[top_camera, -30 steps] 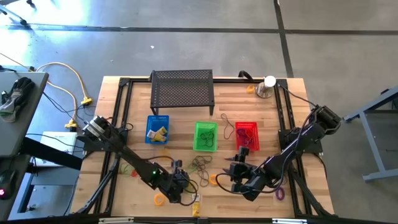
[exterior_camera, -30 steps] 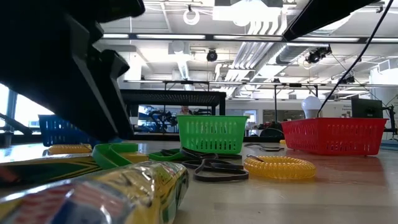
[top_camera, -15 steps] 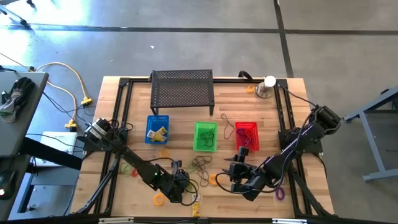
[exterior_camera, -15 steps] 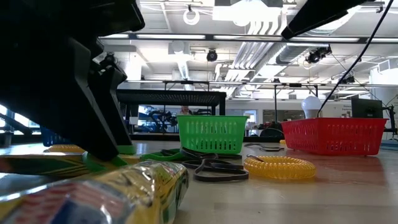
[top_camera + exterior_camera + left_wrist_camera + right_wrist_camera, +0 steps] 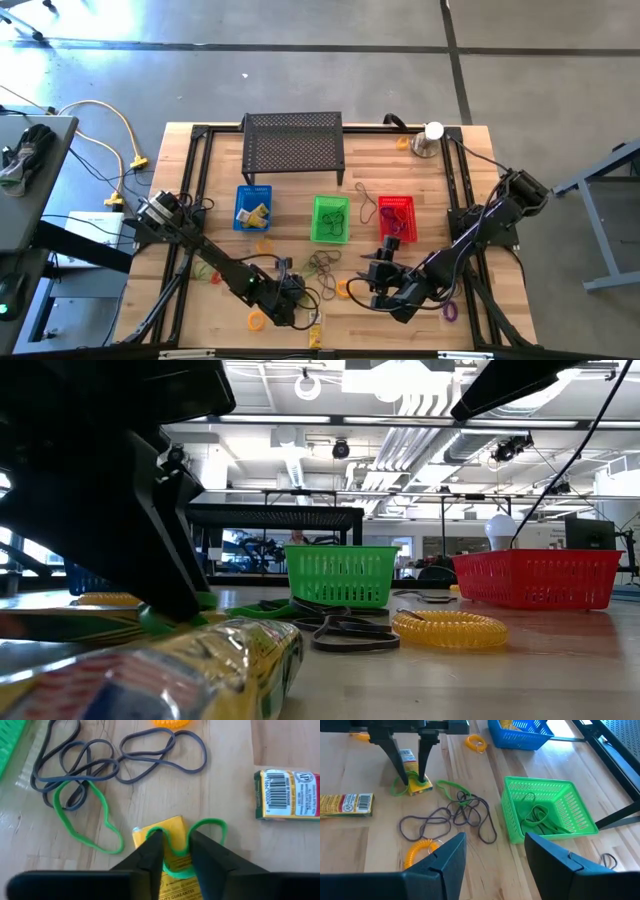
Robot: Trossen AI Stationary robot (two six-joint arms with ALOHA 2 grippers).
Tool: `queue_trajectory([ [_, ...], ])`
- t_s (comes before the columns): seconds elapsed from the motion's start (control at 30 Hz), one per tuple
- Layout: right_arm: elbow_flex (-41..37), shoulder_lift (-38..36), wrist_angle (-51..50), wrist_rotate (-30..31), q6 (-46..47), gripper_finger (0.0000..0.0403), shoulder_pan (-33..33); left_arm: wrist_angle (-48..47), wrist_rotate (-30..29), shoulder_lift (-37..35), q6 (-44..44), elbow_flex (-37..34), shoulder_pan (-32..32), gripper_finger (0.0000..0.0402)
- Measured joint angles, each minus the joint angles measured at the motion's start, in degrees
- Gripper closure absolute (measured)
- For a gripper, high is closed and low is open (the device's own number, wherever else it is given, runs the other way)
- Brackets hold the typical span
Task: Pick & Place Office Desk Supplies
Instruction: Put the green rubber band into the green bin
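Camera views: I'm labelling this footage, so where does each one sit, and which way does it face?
High: overhead, straight down; both arms, green basket.
Low: table height, looking level into the room; dark arm parts, same basket.
Left wrist: on the left arm, facing its left gripper pinching a green loop over a yellow block.
Right wrist: on the right arm, past the right gripper, jaws open; shares loop and block.

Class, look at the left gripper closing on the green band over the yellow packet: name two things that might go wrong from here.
1. The left gripper pinches the green rubber band where it lies on the yellow packet; the packet might lift or drag with it.
2. A second green band lies tangled with the dark bands close by; pulling may snag them.
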Motion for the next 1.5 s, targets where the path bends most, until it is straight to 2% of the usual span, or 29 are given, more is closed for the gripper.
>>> queue_trajectory([
  [0.27,0.0,0.0,0.2,0.0,0.0,0.0213,0.0,0.5,0.1,0.0,0.5,0.0,-0.1,0.0395],
  [0.57,0.0,0.0,0.2,0.0,0.0,0.0213,0.0,2.7,0.1,0.0,1.7,1.8,-0.4,0.0399],
  [0.77,0.0,0.0,0.2,0.0,0.0,0.0213,0.0,1.8,-0.8,-1.7,7.0,5.7,-0.4,0.0400],
  [0.87,0.0,0.0,0.3,0.0,0.0,0.0213,0.0,1.3,-5.1,-3.3,12.0,8.1,0.4,0.0400],
  [1.0,0.0,0.0,0.9,0.0,0.0,0.0213,0.0,2.4,-14.1,-4.7,22.4,10.6,3.1,0.0400],
  [1.07,0.0,0.0,1.5,0.0,0.0,0.0213,0.1,3.2,-15.7,-4.8,26.9,10.9,5.4,0.0400],
  [1.2,0.0,-0.1,2.1,-1.1,0.0,0.0213,0.1,3.5,-9.4,-4.6,33.3,11.0,12.2,0.0400],
  [1.37,0.0,0.4,2.5,-1.5,0.1,0.0213,0.1,0.2,-2.0,-4.4,28.4,10.9,20.7,0.0400],
  [1.5,0.0,1.7,4.0,-1.3,-0.3,0.0213,0.1,-3.1,-1.2,-4.4,24.0,9.6,25.0,0.0400],
])
